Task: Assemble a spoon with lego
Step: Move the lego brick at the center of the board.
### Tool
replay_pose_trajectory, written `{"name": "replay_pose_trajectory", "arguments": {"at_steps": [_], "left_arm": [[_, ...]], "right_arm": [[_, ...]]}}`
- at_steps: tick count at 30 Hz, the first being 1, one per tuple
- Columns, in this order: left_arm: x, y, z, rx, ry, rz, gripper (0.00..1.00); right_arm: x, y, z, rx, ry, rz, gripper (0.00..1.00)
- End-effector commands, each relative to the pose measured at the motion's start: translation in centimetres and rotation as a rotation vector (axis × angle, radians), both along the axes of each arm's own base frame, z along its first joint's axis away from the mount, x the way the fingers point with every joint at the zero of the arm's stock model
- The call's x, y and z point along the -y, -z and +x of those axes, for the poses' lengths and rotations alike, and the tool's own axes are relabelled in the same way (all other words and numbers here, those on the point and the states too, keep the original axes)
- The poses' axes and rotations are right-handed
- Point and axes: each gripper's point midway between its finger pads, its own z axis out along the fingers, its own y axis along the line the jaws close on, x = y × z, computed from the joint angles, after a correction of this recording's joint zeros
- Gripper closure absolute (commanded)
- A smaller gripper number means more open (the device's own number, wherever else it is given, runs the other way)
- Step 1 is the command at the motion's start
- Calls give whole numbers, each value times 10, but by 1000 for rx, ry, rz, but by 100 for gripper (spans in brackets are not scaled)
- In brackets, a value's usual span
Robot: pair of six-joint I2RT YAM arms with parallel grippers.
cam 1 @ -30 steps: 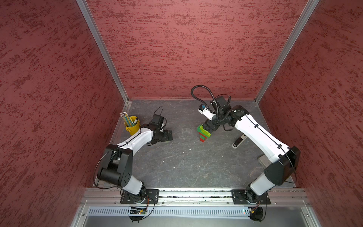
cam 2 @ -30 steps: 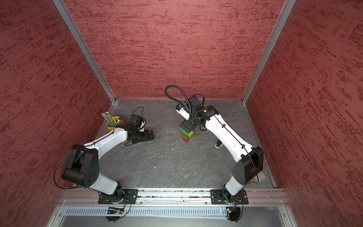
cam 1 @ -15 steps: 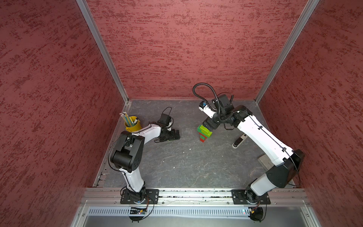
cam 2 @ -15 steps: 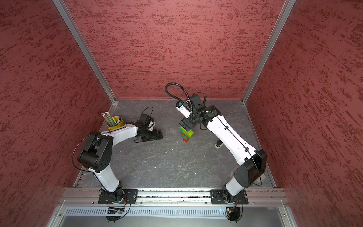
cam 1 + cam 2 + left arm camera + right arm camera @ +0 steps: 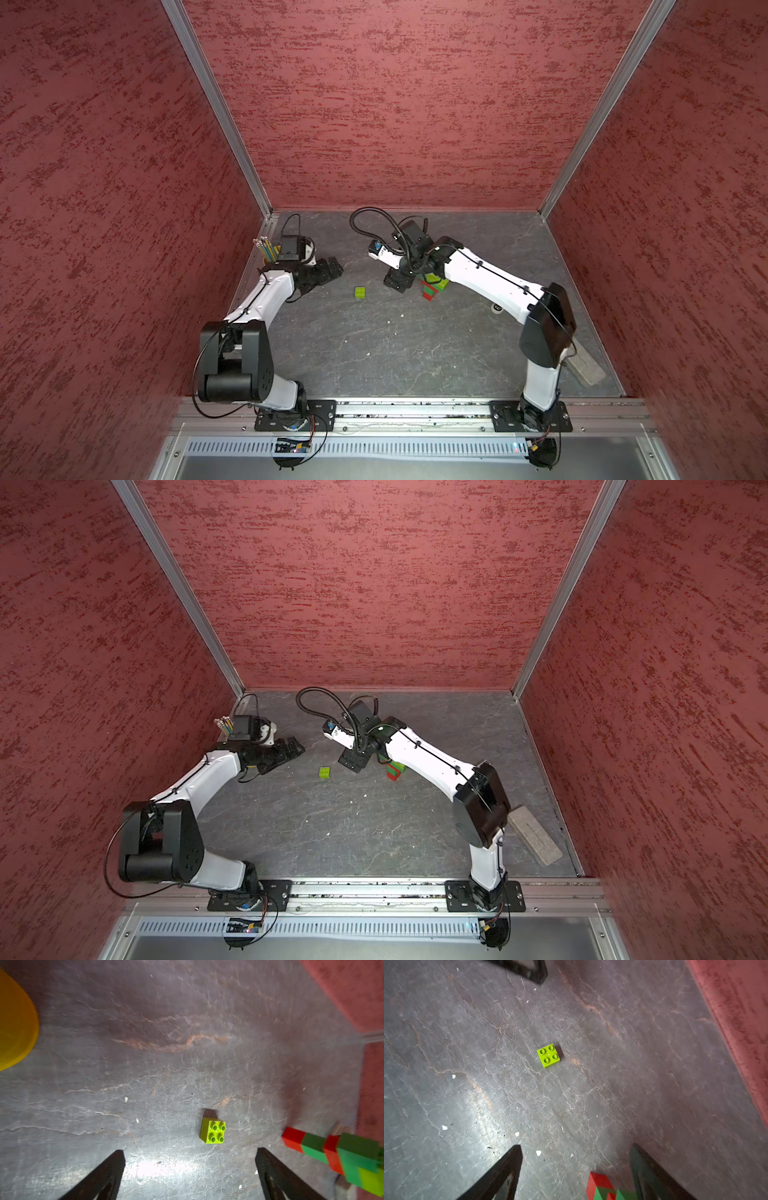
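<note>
Between the two arms, mid-table: lime brick [image 5: 360,292], square, four studs up, flat on the grey table [image 5: 395,353], loose, touching nothing.
Spoon location: spoon [image 5: 432,287] is low beside the right arm's wrist and partly hidden under it in both top views. It looks to stand upright on the table. Its red stem end is the end nearer the lime brick.
Left gripper: left gripper [image 5: 330,269] has its jaws spread wide and empty. It is low near the yellow cup [image 5: 14,1022], faces the lime brick and is well apart from it.
Right gripper: right gripper [image 5: 398,283] has its jaws apart. In the wrist view the red stem end shows between them, close to one jaw with a clear gap to the other, so nothing looks clamped.
Brick handling: likely light, rigid hard plastic with smooth, slippery sides; it won't deform.
Brick grasp: pinch two opposite flat sides, low on the body, and keep the studs free and level.
Spoon handling: probably stiff overall, but the press-fit joints are the weak spots, and the long stem acts as a lever.
Spoon grasp: take it across the wide head or at the stem-head junction, not at the far stem tip.
Risk: an off-centre pinch could spin the brick or squirt it out, and a hard press could pop the stem joints.
</note>
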Motion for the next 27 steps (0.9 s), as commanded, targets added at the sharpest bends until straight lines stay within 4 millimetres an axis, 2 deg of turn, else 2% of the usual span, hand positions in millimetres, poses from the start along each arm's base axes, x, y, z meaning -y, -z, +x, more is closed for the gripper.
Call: {"name": "replay_pose_trajectory", "arguments": {"at_steps": [1,4,7,13,17,20,22,27], "left_arm": [[19,17,-6,-69,29,-154,0],[33,31,1,-88,49,-225,0],[49,47,8,-107,70,-256,0],[87,70,25,-109,102,-301,0],[106,82,30,-129,119,-333,0],[120,87,23,-171,144,-346,0],[128,89,12,-193,159,-351,0],[151,94,-32,-264,206,-331,0]], "right_arm": [[-34,-16,14,59,-53,97,18],[-40,-37,25,103,-31,136,18],[-36,-65,30,158,-15,155,17],[-7,-106,32,231,46,147,15],[14,-123,33,273,86,134,14],[28,-127,35,283,108,125,14],[36,-124,36,280,118,115,14],[38,-111,37,271,114,102,14]]}}
